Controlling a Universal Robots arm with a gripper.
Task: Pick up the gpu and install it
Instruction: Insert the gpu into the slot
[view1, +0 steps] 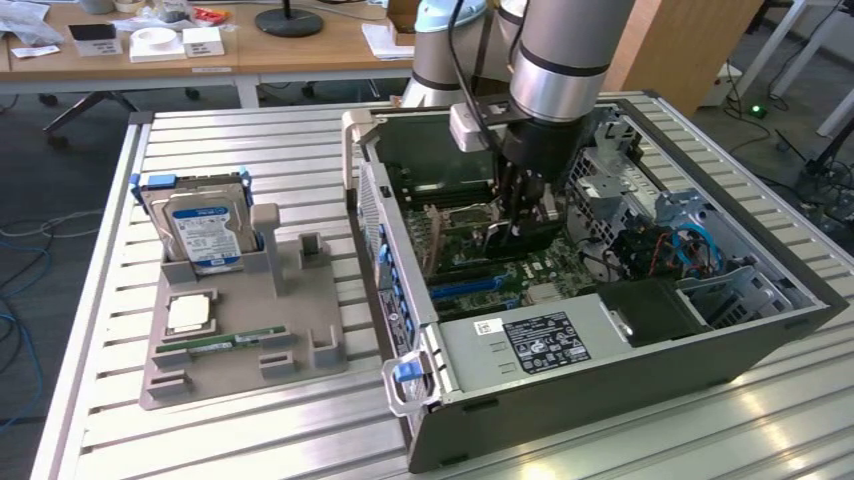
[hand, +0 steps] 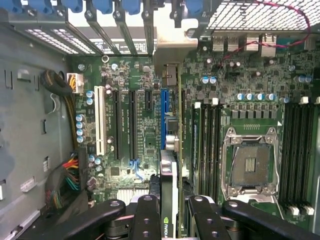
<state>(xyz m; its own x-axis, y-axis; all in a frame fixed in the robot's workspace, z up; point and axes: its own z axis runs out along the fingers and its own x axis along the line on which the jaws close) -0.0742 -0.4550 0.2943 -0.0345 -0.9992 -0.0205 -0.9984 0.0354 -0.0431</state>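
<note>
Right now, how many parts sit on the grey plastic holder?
3: silver blue-labelled hard drive standing at the far end; silver square chip and green RAM stick lying nearer. More may hide behind the drive.

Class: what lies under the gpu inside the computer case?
Under the gpu, gripped by the tool, lies the green motherboard, a blue slot alongside. The card hides whatever sits directly beneath its edge.

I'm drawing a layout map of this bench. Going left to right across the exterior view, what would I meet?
Hard drive → blue latch on the computer case → gripper holding the gpu → blue cables.
</note>
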